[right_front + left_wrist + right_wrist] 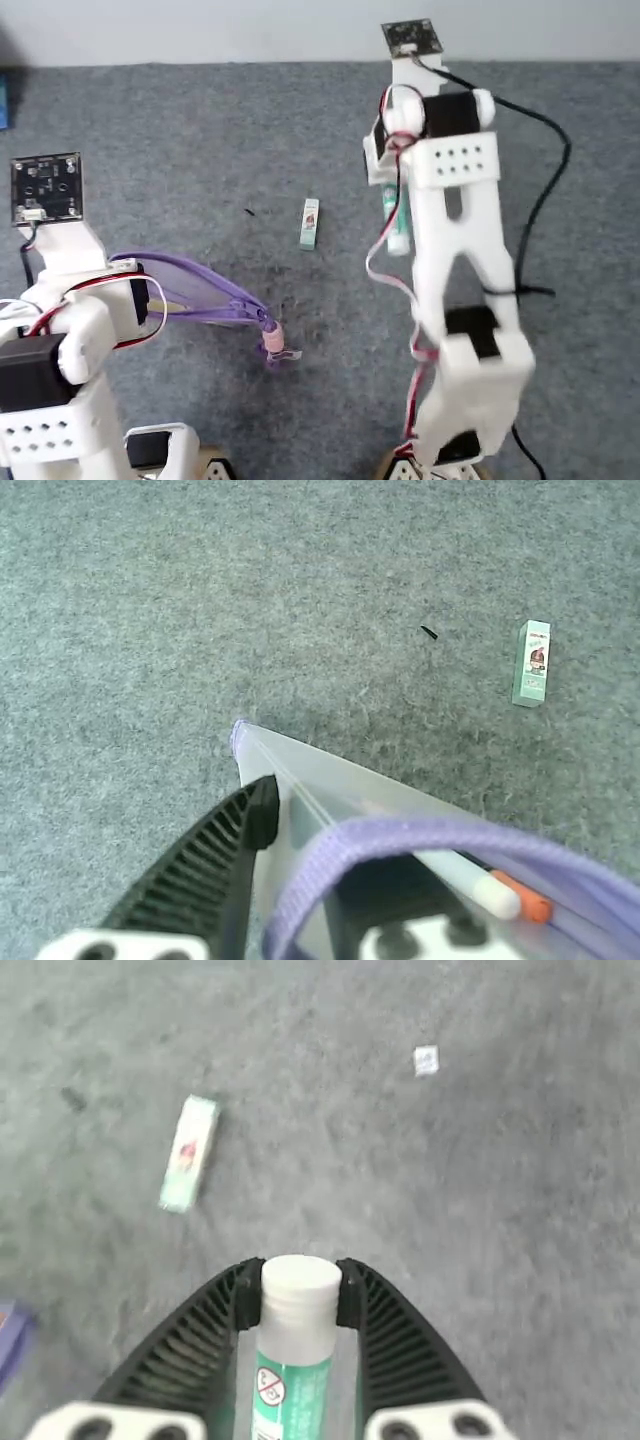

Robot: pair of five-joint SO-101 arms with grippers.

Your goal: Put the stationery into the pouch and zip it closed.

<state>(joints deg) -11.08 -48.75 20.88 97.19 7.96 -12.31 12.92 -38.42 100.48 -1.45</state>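
Observation:
A translucent purple pouch (pixel 205 290) stretches out from my left gripper (pixel 300 830), which is shut on its edge. Its zip pull (pixel 275 347) hangs at the far end. Through the purple-rimmed mouth (pixel 420 832) I see a white pen with an orange tip (pixel 500 895) inside. My right gripper (pixel 297 1285) is shut on a green and white glue stick (pixel 297 1330), held above the carpet at the right; the glue stick (pixel 397 222) pokes out beside that arm. A small green eraser box (pixel 310 223) lies flat between the two arms, also seen as a green box (pixel 188 1153) ahead of the right gripper.
Grey carpet (pixel 220 140) covers the whole work surface. A tiny black speck (pixel 429 633) lies near the eraser box (pixel 532 663). A small white scrap (pixel 426 1060) sits farther off. A black cable (pixel 545 190) runs along the right arm.

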